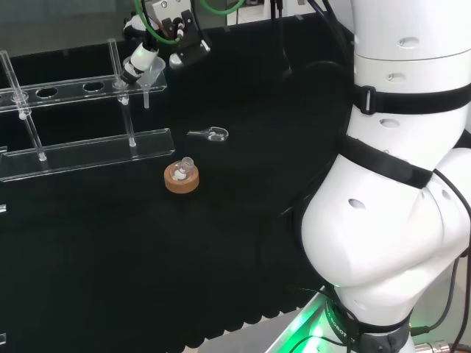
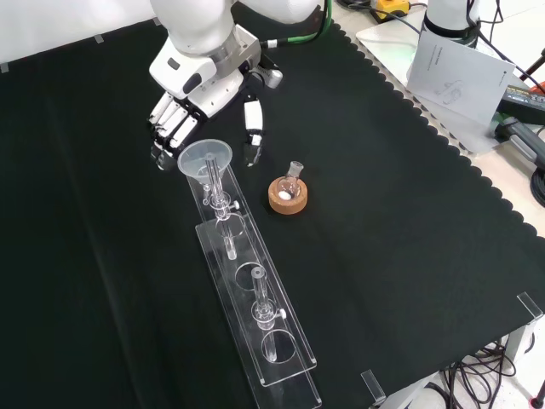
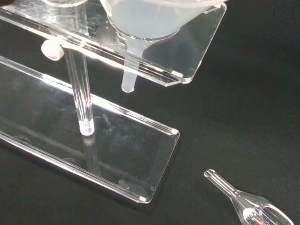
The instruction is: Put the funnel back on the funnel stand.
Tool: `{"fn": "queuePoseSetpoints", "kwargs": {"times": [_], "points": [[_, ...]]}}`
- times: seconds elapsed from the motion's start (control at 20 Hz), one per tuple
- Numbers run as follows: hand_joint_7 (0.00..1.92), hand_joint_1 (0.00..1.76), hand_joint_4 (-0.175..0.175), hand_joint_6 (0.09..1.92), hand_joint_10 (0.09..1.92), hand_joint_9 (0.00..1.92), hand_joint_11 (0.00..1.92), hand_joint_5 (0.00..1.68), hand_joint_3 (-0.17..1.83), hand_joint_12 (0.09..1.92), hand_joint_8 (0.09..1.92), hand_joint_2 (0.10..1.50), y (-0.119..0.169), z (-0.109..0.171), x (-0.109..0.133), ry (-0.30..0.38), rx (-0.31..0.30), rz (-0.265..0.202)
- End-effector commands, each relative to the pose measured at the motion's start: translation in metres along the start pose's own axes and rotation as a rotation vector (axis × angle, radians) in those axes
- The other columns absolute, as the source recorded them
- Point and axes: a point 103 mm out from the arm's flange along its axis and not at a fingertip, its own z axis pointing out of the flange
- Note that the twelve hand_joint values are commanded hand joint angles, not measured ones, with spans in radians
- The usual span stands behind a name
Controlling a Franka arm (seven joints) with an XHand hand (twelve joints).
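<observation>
In the front view the funnel (image 2: 205,160) sits in the far end hole of the funnel stand (image 2: 255,315), which runs from there toward the near edge. The hand (image 2: 174,115) is just beyond the funnel. Right of the stand a small flask (image 2: 292,175) rests in a cork ring (image 2: 288,196).

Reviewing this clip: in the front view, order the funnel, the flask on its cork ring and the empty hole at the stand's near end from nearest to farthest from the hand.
1. Funnel: right beside the hand, seated in the stand's far end.
2. Flask on its cork ring: to the right, on the cloth.
3. Empty hole at the stand's near end: lowest in the front view.
</observation>
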Motion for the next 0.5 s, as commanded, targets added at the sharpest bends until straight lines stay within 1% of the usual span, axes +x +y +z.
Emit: {"fn": "queuePoseSetpoints", "kwargs": {"times": [0.05,0.25,0.35,0.4,0.5], "points": [[0.0,0.48,-0.06,0.09,0.74,0.23,0.21,0.22,0.24,1.4,0.62,0.67,-0.028,-0.008,0.003,0.008,-0.042,0.006],[0.01,0.48,-0.061,0.09,0.74,0.23,0.2,0.23,0.23,1.4,0.64,0.68,-0.052,-0.022,-0.001,0.015,-0.081,0.032],[0.02,0.48,-0.062,0.09,0.75,0.25,0.2,0.24,0.23,1.4,0.65,0.68,-0.07,-0.029,-0.003,0.016,-0.125,0.045],[0.04,0.49,-0.063,0.09,0.75,0.26,0.21,0.26,0.22,1.4,0.66,0.68,-0.079,-0.032,-0.003,0.017,-0.135,0.051],[0.06,0.5,-0.064,0.09,0.74,0.29,0.22,0.28,0.22,1.4,0.68,0.69,-0.094,-0.037,-0.005,0.019,-0.133,0.067]]}}
